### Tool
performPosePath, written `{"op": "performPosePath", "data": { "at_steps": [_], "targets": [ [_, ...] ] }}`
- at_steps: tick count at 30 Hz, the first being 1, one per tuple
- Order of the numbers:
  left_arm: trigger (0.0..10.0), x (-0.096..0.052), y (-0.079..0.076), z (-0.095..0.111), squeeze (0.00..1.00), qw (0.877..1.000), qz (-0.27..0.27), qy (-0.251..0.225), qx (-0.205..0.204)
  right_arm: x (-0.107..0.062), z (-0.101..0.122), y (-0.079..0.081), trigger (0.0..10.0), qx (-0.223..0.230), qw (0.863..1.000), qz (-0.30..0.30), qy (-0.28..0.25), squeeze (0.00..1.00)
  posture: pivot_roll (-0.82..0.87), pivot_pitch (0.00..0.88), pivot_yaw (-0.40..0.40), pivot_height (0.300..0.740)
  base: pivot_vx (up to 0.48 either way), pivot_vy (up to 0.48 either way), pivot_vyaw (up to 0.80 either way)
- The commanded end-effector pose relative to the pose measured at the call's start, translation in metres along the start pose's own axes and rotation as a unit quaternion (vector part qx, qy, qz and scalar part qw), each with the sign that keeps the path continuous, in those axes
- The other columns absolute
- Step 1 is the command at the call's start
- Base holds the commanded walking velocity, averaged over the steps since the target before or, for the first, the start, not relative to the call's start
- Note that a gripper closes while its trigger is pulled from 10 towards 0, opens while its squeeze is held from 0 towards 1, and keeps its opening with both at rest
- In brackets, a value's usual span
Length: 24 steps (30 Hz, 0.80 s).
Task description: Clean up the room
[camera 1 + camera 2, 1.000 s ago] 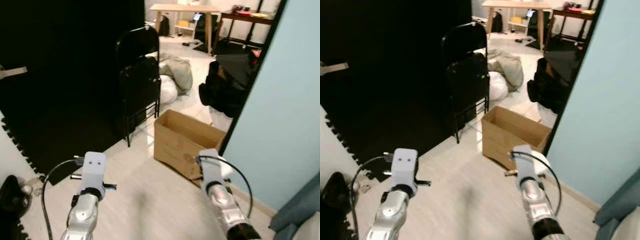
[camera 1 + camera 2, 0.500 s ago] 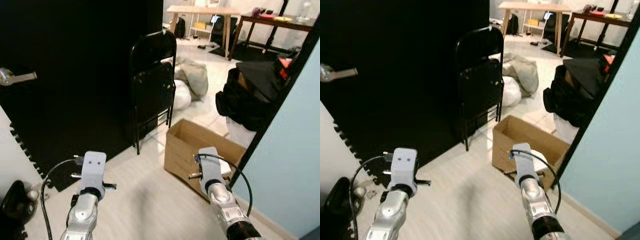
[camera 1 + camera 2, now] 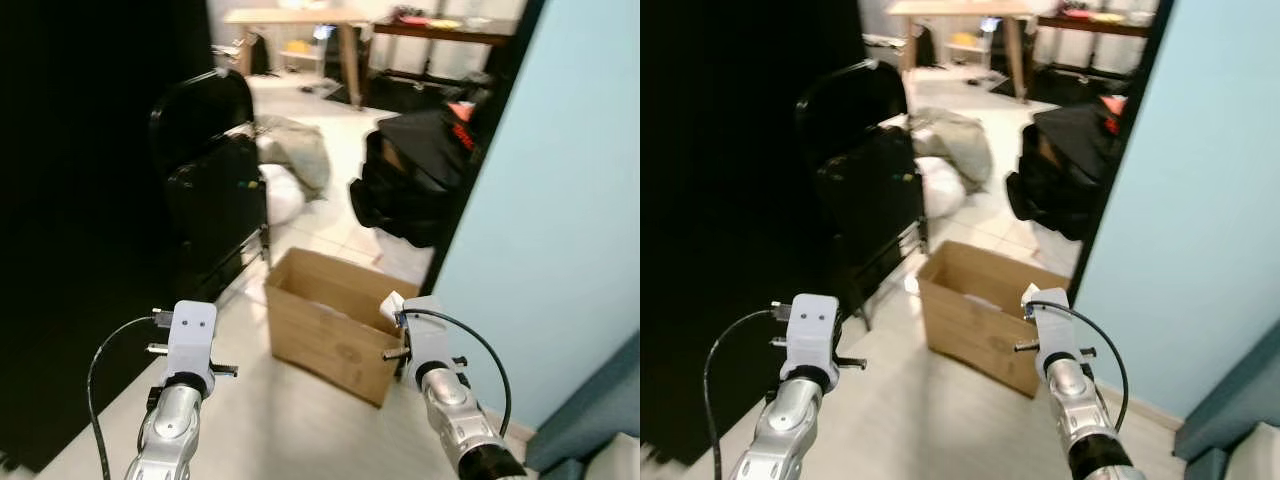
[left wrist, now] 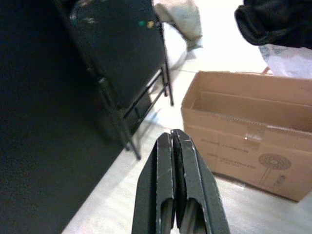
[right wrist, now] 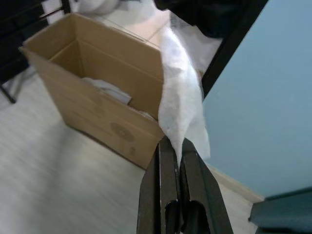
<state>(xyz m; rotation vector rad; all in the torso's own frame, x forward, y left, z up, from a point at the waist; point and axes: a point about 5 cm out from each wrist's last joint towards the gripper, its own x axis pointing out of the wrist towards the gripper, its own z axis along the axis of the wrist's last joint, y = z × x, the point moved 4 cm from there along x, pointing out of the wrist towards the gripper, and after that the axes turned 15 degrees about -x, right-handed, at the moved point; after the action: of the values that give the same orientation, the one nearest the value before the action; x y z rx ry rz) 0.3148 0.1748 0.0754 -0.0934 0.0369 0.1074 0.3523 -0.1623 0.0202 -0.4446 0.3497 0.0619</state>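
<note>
While both arms reach forward over the pale floor (image 3: 290,420), the right gripper (image 5: 174,146) pinches a white tissue (image 5: 181,92) between its two black fingers, the sheet hanging out past the fingertips near the right end of an open cardboard box (image 3: 335,320). More crumpled white paper (image 5: 105,87) lies inside the box. The box stands on the floor between a black folding chair (image 3: 215,190) on its left and a light blue wall (image 3: 560,200) on its right, close to the dark door frame (image 3: 480,150). The left gripper (image 4: 174,139) has its fingers pressed together with nothing between them, and hovers above the floor just in front of the chair and the box. Behind the box lie a black bag (image 3: 415,175) and a heap of pale cloth (image 3: 290,160). Farther back stands a wooden table (image 3: 290,20).
</note>
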Motion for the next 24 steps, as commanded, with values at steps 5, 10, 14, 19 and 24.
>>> {"op": "performPosePath", "data": {
  "at_steps": [5, 10, 14, 19, 24],
  "targets": [
    [10.0, -0.0009, 0.0079, -0.0012, 0.0, 1.0, 0.008, 0.005, 0.003, -0.0007, -0.0002, 0.0092, 10.0, 0.001, 1.0, 0.012, 0.002, 0.0, 0.07, 0.045, 0.005, 0.74, 0.324, 0.0, 0.0],
    [10.0, -0.0008, 0.0085, -0.001, 0.0, 1.0, 0.008, 0.004, 0.003, -0.0007, -0.0003, 0.0094, 10.0, 0.0, 1.0, 0.012, 0.002, 0.0, 0.07, 0.042, 0.006, 0.74, 0.324, 0.0, 0.0],
    [10.0, -0.0008, 0.0086, -0.0005, 0.0, 1.0, 0.008, 0.003, 0.004, -0.0005, -0.0001, 0.0092, 10.0, 0.0, 1.0, 0.012, 0.002, 0.0, 0.07, 0.041, 0.006, 0.74, 0.322, 0.0, 0.0],
    [10.0, -0.0005, 0.008, -0.0004, 0.0, 1.0, 0.006, 0.004, 0.004, -0.0005, -0.0005, 0.0085, 10.0, -0.001, 1.0, 0.011, 0.003, 0.0, 0.07, 0.042, 0.005, 0.74, 0.322, 0.0, 0.0],
    [10.0, -0.0007, 0.0061, -0.0018, 0.0, 1.0, 0.004, 0.006, 0.002, -0.0009, -0.0028, 0.0064, 10.0, 0.001, 1.0, 0.009, 0.007, 0.0, 0.06, 0.039, 0.007, 0.74, 0.324, 0.0, -0.16]
  ]
}}
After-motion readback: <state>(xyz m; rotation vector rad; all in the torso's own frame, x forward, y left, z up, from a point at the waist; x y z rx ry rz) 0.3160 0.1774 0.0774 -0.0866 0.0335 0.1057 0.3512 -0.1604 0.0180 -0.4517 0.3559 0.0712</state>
